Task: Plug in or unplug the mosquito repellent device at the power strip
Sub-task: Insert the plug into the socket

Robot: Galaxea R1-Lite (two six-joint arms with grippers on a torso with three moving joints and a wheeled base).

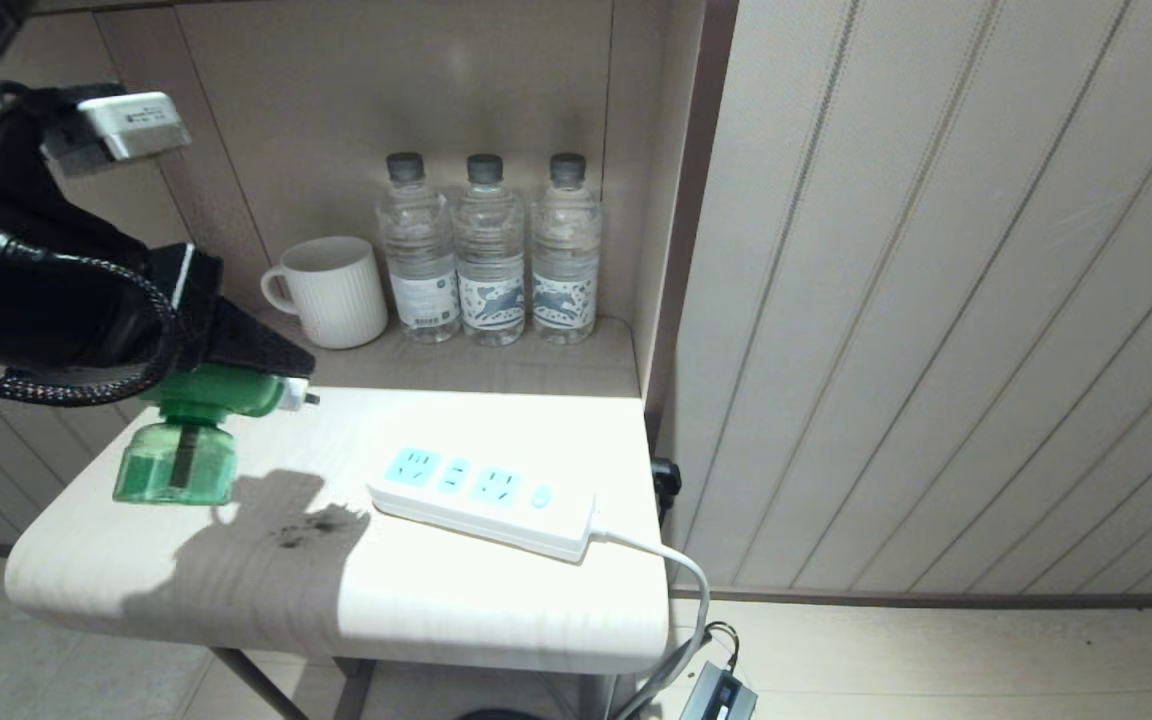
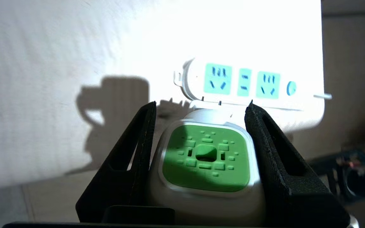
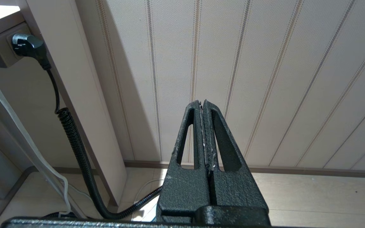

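A: What sort of surface is it, and what room?

B: A pale wood-grain table (image 1: 496,610) with rounded corners, brightly lit over its right half and shadowed at its left; it stands against beige panelled walls, with a recessed shelf at its twelve o'clock edge; beyond the table's three o'clock edge, the ribbed wall panel (image 1: 936,300) runs down to a light floor.

A: And on the shelf?

B: A white ribbed mug (image 1: 336,292) at about eleven o'clock; three clear water bottles (image 1: 489,250) in a row just beside it, nearer twelve.

A: Where is the power strip?

B: The power strip (image 1: 486,503) lies flat toward the table's three o'clock side, all sockets empty; its white cord (image 1: 681,590) drops over the edge at four o'clock.

A: And the mosquito repellent device?

B: Held in the air over the table's nine o'clock part, well apart from the strip; the left gripper (image 2: 201,109) clamps its white head from both sides, green bottle hanging below, prongs facing the strip; the mosquito repellent device (image 1: 186,440) touches nothing else.

A: The other arm?

B: The right gripper (image 3: 202,106) points at the wall panel below table level, fingers pressed together, empty; a black plug (image 3: 27,46) with a coiled cable sits at its ten o'clock.
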